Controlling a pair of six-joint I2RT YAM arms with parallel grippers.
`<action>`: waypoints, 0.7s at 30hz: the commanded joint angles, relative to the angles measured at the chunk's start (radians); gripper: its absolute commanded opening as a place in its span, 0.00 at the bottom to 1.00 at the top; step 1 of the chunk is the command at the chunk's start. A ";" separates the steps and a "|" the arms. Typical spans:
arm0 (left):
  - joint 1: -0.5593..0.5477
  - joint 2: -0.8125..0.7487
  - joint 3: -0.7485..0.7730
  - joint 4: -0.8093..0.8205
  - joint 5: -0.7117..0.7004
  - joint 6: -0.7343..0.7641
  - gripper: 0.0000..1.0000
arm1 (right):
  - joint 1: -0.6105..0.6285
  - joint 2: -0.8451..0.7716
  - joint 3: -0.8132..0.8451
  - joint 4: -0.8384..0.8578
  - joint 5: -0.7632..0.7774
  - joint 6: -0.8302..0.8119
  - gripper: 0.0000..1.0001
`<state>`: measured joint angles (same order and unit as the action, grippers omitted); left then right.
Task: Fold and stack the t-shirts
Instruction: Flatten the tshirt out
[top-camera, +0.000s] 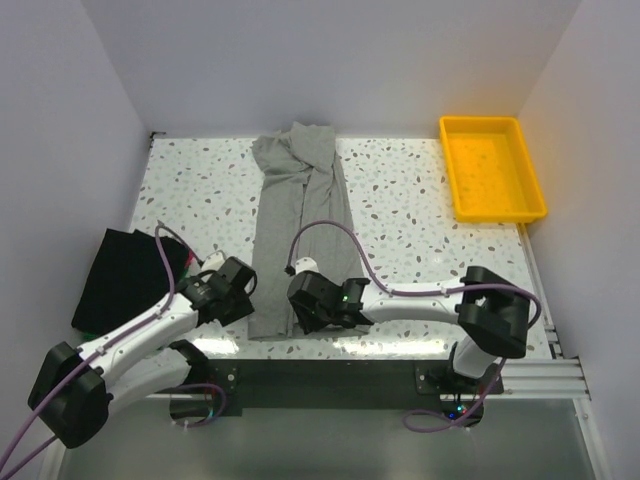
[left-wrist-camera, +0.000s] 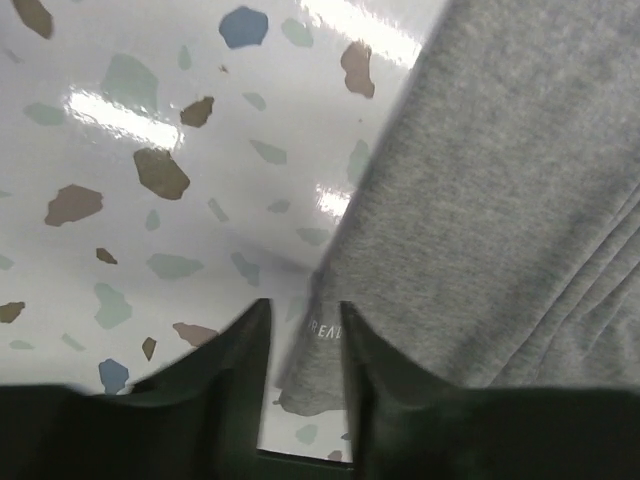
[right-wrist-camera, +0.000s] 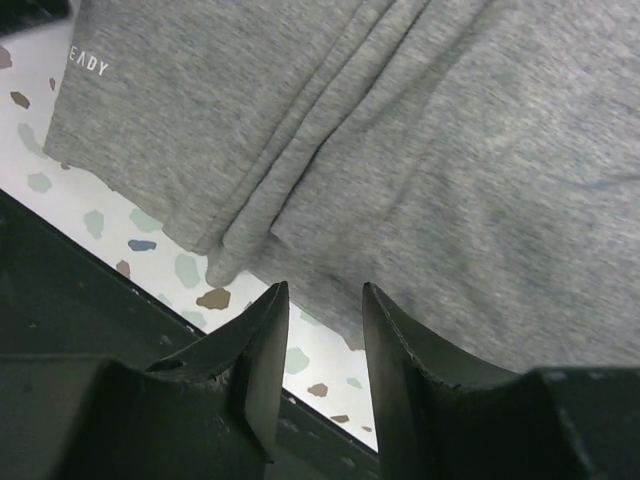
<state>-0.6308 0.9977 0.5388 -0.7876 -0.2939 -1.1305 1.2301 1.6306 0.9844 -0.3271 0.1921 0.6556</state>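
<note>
A heather-grey t-shirt (top-camera: 298, 215) lies folded into a long strip down the middle of the table, its far end bunched. My left gripper (top-camera: 241, 291) is open at the strip's near left corner. In the left wrist view the corner of the grey shirt (left-wrist-camera: 500, 200), with small white lettering, lies between the fingers of the left gripper (left-wrist-camera: 304, 306). My right gripper (top-camera: 306, 306) is partly open near the middle of the strip's near edge. In the right wrist view the hem of the grey shirt (right-wrist-camera: 450, 150) sits just beyond the tips of the right gripper (right-wrist-camera: 324, 288). A folded black shirt (top-camera: 118, 277) lies at the left.
A yellow tray (top-camera: 524, 190) stands at the far right corner. The table's near edge with a dark rail (top-camera: 330, 375) runs just below both grippers and shows in the right wrist view (right-wrist-camera: 70, 290). White walls enclose the left, back and right sides.
</note>
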 joint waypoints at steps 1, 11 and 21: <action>-0.004 -0.060 -0.074 0.105 0.088 0.021 0.45 | 0.014 0.028 0.059 0.050 0.035 0.032 0.40; -0.006 -0.021 -0.135 0.177 0.153 0.037 0.60 | 0.016 0.127 0.080 0.069 0.070 0.075 0.40; -0.006 0.019 -0.103 0.120 0.090 0.031 0.00 | 0.014 -0.041 0.028 -0.030 0.165 0.093 0.08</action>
<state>-0.6308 1.0027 0.4297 -0.6193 -0.1680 -1.1042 1.2388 1.6962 1.0153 -0.3302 0.2703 0.7334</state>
